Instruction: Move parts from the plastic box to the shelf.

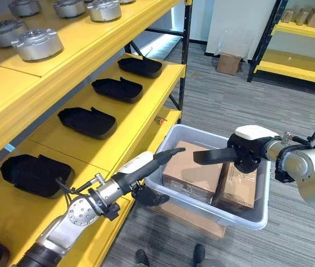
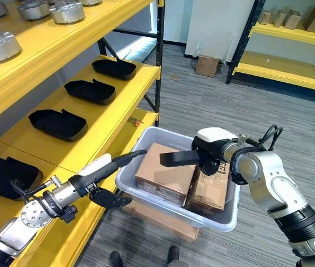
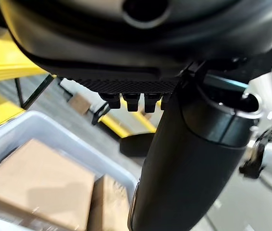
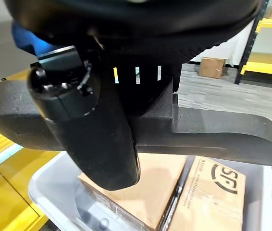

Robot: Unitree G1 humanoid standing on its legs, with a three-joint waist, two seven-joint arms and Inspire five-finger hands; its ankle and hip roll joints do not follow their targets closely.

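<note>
A pale grey plastic box [image 1: 213,216] stands on the floor by the yellow shelf [image 1: 121,130] and holds two cardboard cartons [image 1: 193,169]. Above the cartons my right hand [image 1: 247,151] is shut on a flat black part [image 1: 210,157] that sticks out toward the shelf; in the right wrist view the black part [image 4: 213,137] lies across the hand behind the thumb. My left hand [image 1: 146,166] reaches over the box's near-left rim with fingers straight and holds nothing. Several matching black parts [image 1: 87,122] lie in a row on the shelf's middle level.
Round metal parts [image 1: 38,44] sit on the upper shelf level. A flat cardboard sheet [image 1: 193,218] lies under the box. A person's shoes [image 1: 199,253] show at the bottom edge. A second yellow rack [image 1: 296,69] and a carton [image 1: 228,63] stand across the carpet.
</note>
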